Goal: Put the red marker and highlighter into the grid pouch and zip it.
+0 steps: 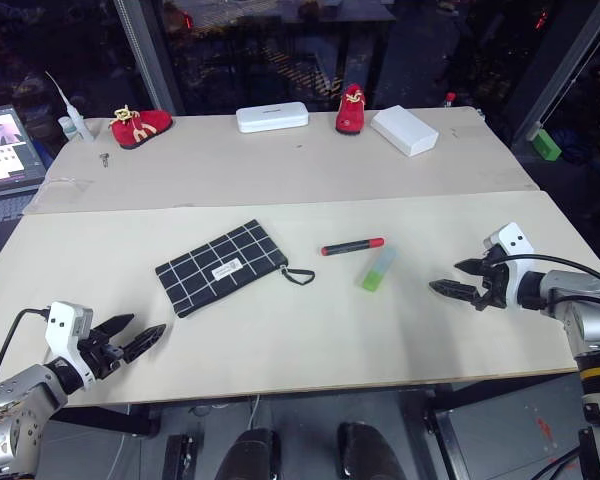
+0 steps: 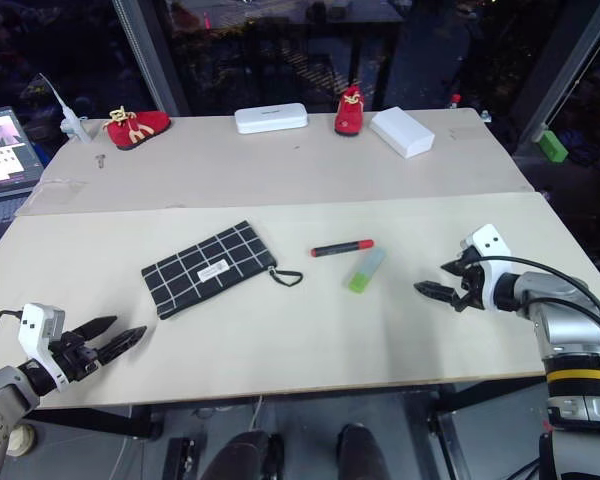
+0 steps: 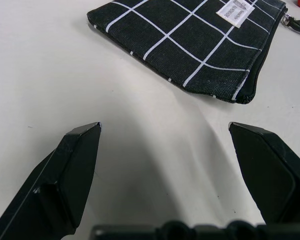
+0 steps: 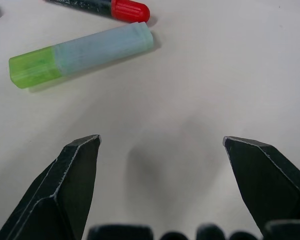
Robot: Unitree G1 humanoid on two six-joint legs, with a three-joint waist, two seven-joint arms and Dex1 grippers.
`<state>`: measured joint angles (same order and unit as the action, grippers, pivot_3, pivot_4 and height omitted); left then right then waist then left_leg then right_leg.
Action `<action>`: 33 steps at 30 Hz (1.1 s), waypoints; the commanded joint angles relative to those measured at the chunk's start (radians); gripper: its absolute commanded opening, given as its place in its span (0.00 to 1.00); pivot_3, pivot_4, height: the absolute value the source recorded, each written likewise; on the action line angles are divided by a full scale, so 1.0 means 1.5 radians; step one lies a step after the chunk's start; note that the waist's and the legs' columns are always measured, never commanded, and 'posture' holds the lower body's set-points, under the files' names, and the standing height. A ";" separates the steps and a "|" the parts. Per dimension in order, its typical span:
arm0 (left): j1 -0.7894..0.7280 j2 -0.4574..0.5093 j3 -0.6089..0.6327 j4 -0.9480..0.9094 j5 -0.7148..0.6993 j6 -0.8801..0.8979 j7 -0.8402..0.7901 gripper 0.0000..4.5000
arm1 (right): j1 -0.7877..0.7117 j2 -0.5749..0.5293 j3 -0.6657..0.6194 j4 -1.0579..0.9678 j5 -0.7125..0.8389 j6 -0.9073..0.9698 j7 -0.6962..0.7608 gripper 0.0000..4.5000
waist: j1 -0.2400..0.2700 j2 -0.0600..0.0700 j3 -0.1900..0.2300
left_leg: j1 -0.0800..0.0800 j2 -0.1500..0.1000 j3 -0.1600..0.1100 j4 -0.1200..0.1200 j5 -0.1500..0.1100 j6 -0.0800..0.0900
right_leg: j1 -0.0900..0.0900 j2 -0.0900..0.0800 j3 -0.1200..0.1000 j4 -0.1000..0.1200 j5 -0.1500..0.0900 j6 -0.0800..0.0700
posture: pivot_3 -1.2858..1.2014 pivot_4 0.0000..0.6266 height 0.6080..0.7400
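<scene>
Grid pouch [image 1: 223, 267] flat on desk [image 1: 280, 340], mid-left; red marker [image 1: 352, 246] and highlighter [image 1: 378, 269] just right of it, side by side, near each other. My left fingers [image 1: 140, 337] spread apart, empty, near pouch; my right fingers [image 1: 460, 279] spread apart, empty, near highlighter.

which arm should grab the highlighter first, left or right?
Right, probably. The right hand is open and points at the highlighter, which lies just ahead of it with bare table between. The left hand is open too, but nearer the grid pouch, so better placed to steady that.
</scene>
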<state>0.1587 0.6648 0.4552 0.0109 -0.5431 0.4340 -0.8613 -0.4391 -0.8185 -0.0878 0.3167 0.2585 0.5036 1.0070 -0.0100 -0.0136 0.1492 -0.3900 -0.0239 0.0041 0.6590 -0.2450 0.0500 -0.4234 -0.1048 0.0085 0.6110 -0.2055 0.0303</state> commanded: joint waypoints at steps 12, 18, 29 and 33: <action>0.004 0.026 0.038 0.035 0.021 -0.126 -0.063 0.98 | -0.020 0.017 -0.006 0.024 0.001 -0.033 0.009 0.97 | -0.001 0.000 0.000 | 0.000 0.000 0.000 0.000 0.000 0.000 | 0.000 0.000 0.000 0.000 0.000 0.000 | 0.52 0.24 1.00; 0.005 0.052 0.023 0.082 0.123 -0.307 -0.065 1.00 | -0.062 0.030 -0.019 0.034 0.023 -0.052 0.023 0.68 | -0.002 0.000 0.000 | 0.000 0.000 0.000 0.000 0.000 0.000 | -0.001 -0.001 0.002 0.000 0.000 -0.001 | 0.52 0.24 1.00; 0.020 0.095 -0.005 0.109 0.161 -0.400 -0.119 1.00 | -0.089 0.071 0.060 -0.099 0.062 -0.016 0.123 0.01 | -0.007 0.000 0.000 | 0.000 0.001 0.000 0.000 -0.001 0.000 | -0.001 -0.002 0.001 0.000 0.000 -0.001 | 0.52 0.24 1.00; 0.004 0.117 -0.030 0.129 0.180 -0.435 -0.140 1.00 | -0.147 0.133 0.103 -0.143 0.070 0.037 0.095 0.01 | -0.007 0.001 0.000 | 0.000 0.002 0.000 0.000 -0.001 0.000 | -0.002 -0.001 0.001 0.000 0.001 -0.002 | 0.52 0.24 1.00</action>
<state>0.1729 0.8134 0.4152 0.1916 -0.2942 -0.1808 -1.0554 -0.6059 -0.6361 0.0589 0.1612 0.3375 0.5246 1.1686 -0.0211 -0.0128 0.1495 -0.3905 -0.0204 0.0044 0.6584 -0.2459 0.0494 -0.4269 -0.1064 0.0097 0.6116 -0.2039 0.0272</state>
